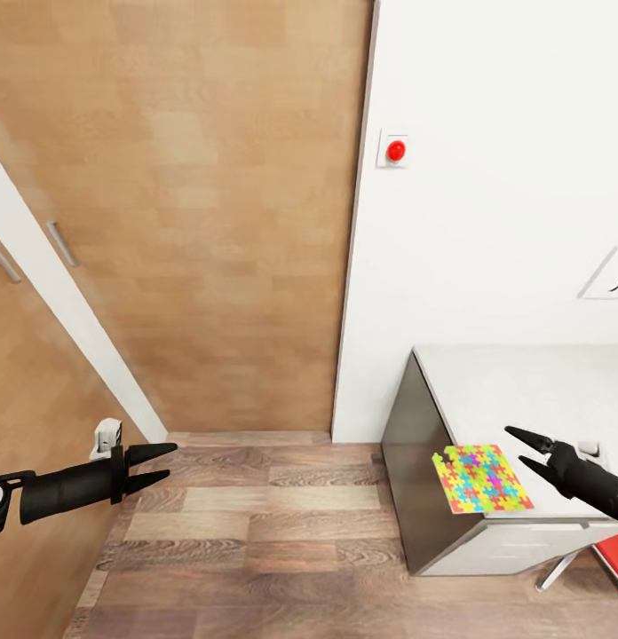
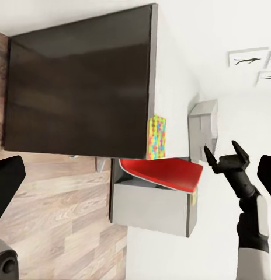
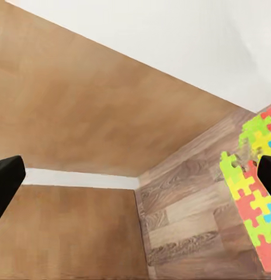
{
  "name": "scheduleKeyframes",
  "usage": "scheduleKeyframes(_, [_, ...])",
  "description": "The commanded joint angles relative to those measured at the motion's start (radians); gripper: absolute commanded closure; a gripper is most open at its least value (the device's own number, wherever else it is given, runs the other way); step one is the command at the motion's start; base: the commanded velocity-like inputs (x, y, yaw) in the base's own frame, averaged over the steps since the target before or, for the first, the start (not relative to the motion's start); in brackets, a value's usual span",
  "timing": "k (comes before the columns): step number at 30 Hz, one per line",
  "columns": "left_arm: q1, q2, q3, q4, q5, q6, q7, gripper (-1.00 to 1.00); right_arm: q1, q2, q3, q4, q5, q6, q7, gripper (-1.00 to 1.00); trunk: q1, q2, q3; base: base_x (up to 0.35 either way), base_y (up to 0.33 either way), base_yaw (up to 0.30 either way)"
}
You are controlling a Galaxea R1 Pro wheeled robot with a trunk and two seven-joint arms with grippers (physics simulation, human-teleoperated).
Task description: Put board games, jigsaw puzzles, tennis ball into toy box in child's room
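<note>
A bright multicoloured jigsaw puzzle point(image 1: 482, 477) lies flat on the near left corner of the grey table point(image 1: 522, 382). It also appears in the right wrist view point(image 3: 252, 195) and edge-on in the left wrist view point(image 2: 157, 137). My right gripper point(image 1: 514, 445) hovers just right of the puzzle over the table, open and holding nothing; it also shows in the left wrist view point(image 2: 226, 156). My left gripper point(image 1: 171, 461) hangs open over the wooden floor, far left of the table. A grey box shape point(image 2: 204, 123) stands further along the table top.
A wooden door panel point(image 1: 194, 222) and a white wall point(image 1: 504, 222) with a red button point(image 1: 395, 151) stand ahead. A red chair point(image 1: 615, 555) sits at the table's front right. A white drawer unit point(image 2: 153, 207) stands under the table. Wood floor point(image 1: 256, 532) lies between arms.
</note>
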Motion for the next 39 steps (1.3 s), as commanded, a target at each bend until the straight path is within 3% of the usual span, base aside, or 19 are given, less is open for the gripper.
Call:
scheduleKeyframes(1, [-0.001, 0.0, -0.002, 0.001, -0.009, 0.0, -0.01, -1.0, 0.016, 0.004, -0.004, -0.001, 0.005, 0.004, 0.046, -1.0, 0.001, -0.002, 0.0, 0.0, 0.0, -0.009])
scheduleKeyframes(4, [-0.001, -0.004, -0.002, 0.001, -0.01, -0.003, -0.009, -1.0, 0.069, 0.027, -0.011, -0.001, -0.006, -0.012, 0.172, -1.0, 0.001, -0.002, 0.005, 0.0, 0.0, -0.005])
scheduleKeyframes(7, [-0.001, -0.012, -0.003, 0.001, -0.013, -0.007, -0.009, -1.0, 0.095, 0.043, -0.014, -0.003, -0.009, -0.041, 0.246, -1.0, 0.001, -0.002, 0.009, 0.0, 0.0, -0.002])
scheduleKeyframes(10, [-0.001, -0.027, -0.002, 0.001, -0.033, -0.009, -0.009, -1.0, 0.115, 0.053, -0.016, -0.007, -0.012, -0.063, 0.323, -1.0, 0.001, -0.002, 0.014, 0.0, 0.0, 0.0])
scheduleKeyframes(12, [-0.001, -0.036, 0.0, 0.0, -0.066, -0.01, -0.009, -1.0, 0.123, 0.056, -0.015, -0.008, -0.013, -0.071, 0.37, -1.0, 0.001, -0.002, 0.017, 0.0, 0.0, 0.0])
scheduleKeyframes(15, [-0.001, -0.043, 0.005, 0.0, -0.103, -0.012, -0.01, -1.0, 0.127, 0.059, -0.012, -0.009, -0.013, -0.079, 0.408, -1.0, 0.001, -0.002, 0.022, 0.0, 0.0, 0.0])
scheduleKeyframes(19, [-0.001, -0.047, 0.008, -0.001, -0.12, -0.012, -0.01, -1.0, 0.129, 0.062, -0.01, -0.012, -0.015, -0.081, 0.428, -1.0, 0.001, -0.002, 0.029, 0.0, 0.0, 0.0])
scheduleKeyframes(23, [-0.001, -0.052, 0.005, 0.0, -0.127, -0.016, -0.009, -1.0, 0.131, 0.065, -0.012, -0.043, -0.018, -0.08, 0.463, -1.0, 0.001, -0.002, 0.035, 0.0, 0.0, 0.0])
scheduleKeyframes(29, [-0.001, -0.086, 0.005, 0.0, -0.131, -0.034, -0.01, -1.0, 0.132, 0.073, -0.01, -0.08, -0.014, -0.087, 0.548, -1.0, 0.001, -0.002, 0.045, 0.0, 0.0, 0.0])
scheduleKeyframes(39, [-0.001, -0.099, 0.007, -0.001, -0.132, -0.04, -0.01, -1.0, 0.131, 0.072, -0.027, -0.088, -0.012, -0.088, 0.576, -1.0, 0.001, -0.002, 0.057, 0.0, 0.0, 0.0])
